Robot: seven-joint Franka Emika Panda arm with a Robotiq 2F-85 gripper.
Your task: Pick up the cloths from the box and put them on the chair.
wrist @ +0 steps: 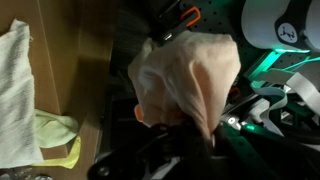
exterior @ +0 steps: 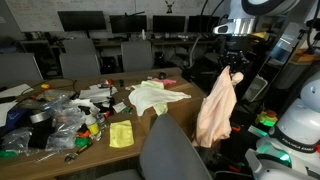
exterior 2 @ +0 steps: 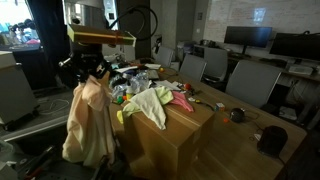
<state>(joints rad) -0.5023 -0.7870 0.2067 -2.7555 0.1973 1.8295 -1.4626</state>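
Observation:
My gripper (exterior: 232,66) is shut on a peach cloth (exterior: 216,108) that hangs down from it in the air, off the side of the cardboard box (exterior 2: 165,135). The cloth also shows in an exterior view (exterior 2: 88,125) and in the middle of the wrist view (wrist: 190,75). A pale yellow-green cloth (exterior: 153,96) lies draped over the top of the box, seen too in an exterior view (exterior 2: 150,104). A grey office chair (exterior: 170,150) stands in the foreground, its back below and to the left of the hanging cloth.
A wooden table (exterior: 100,135) carries clutter: plastic bags, bottles, a yellow rag (exterior: 121,134) and a pink cloth (exterior 2: 182,99). More chairs (exterior 2: 250,82) and monitors stand behind. A white robot base with green lights (exterior: 290,135) stands close to the hanging cloth.

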